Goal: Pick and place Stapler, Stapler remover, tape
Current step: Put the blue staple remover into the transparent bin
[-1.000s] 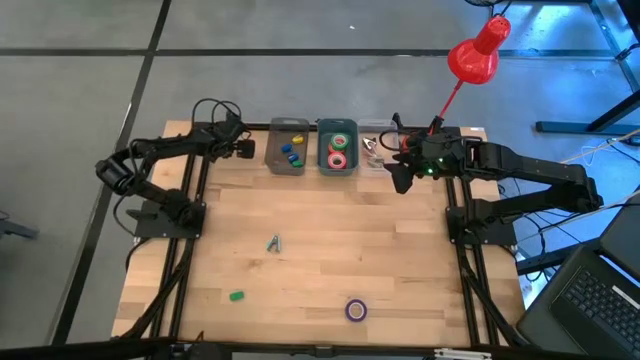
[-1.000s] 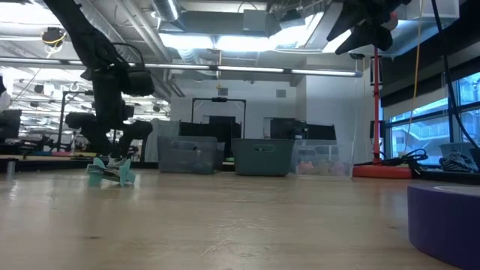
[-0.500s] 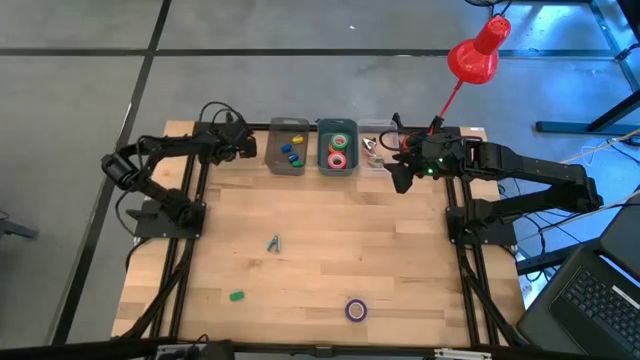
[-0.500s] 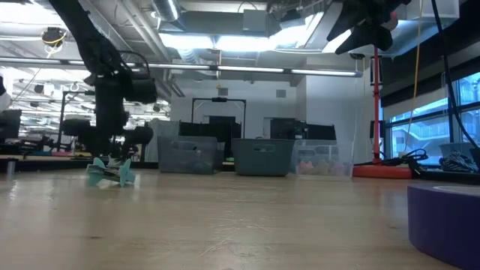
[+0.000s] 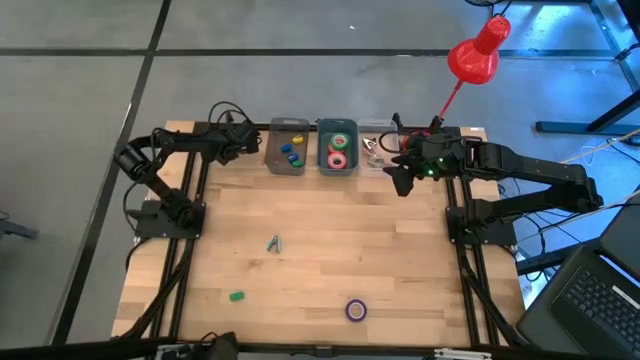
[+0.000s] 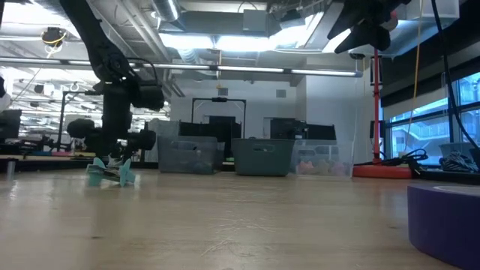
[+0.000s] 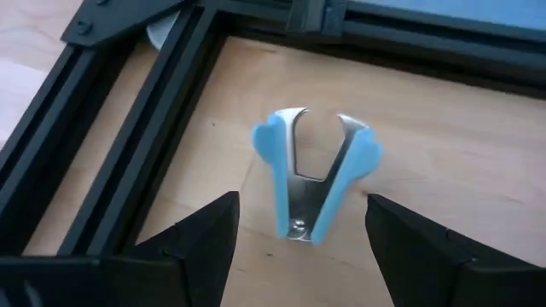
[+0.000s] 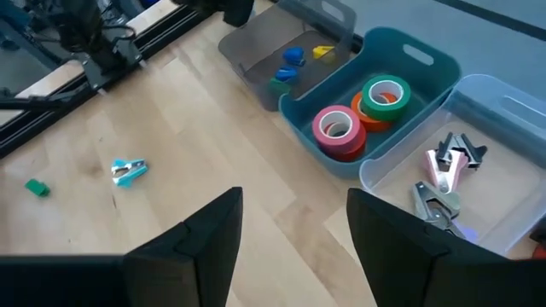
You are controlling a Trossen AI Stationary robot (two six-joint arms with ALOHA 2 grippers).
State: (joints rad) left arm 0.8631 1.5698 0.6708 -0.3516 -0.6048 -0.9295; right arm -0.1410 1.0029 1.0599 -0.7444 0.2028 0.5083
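A light blue staple remover (image 7: 311, 183) lies flat on the wood beside the black frame's corner. My left gripper (image 7: 300, 205) is open just above it, one finger on each side, touching nothing. In the high view my left gripper (image 5: 242, 148) is at the table's far left, and the arm hides that remover. A teal staple remover (image 5: 274, 243), a small green stapler (image 5: 236, 296) and a purple tape roll (image 5: 356, 310) lie loose on the table. My right gripper (image 5: 400, 176) hangs open and raised near the bins.
Three bins stand along the far edge. The grey bin (image 5: 287, 150) holds small coloured staplers, the teal bin (image 8: 401, 102) holds tape rolls, and the clear bin (image 8: 503, 170) holds staple removers. Black frame rails (image 7: 128, 145) run close by my left gripper. A red lamp (image 5: 478, 52) stands at the far right.
My left gripper has sunk a little toward the table at the far left corner and rolled about its own axis. Its elbow has swung toward the far edge. My right arm has kept still.
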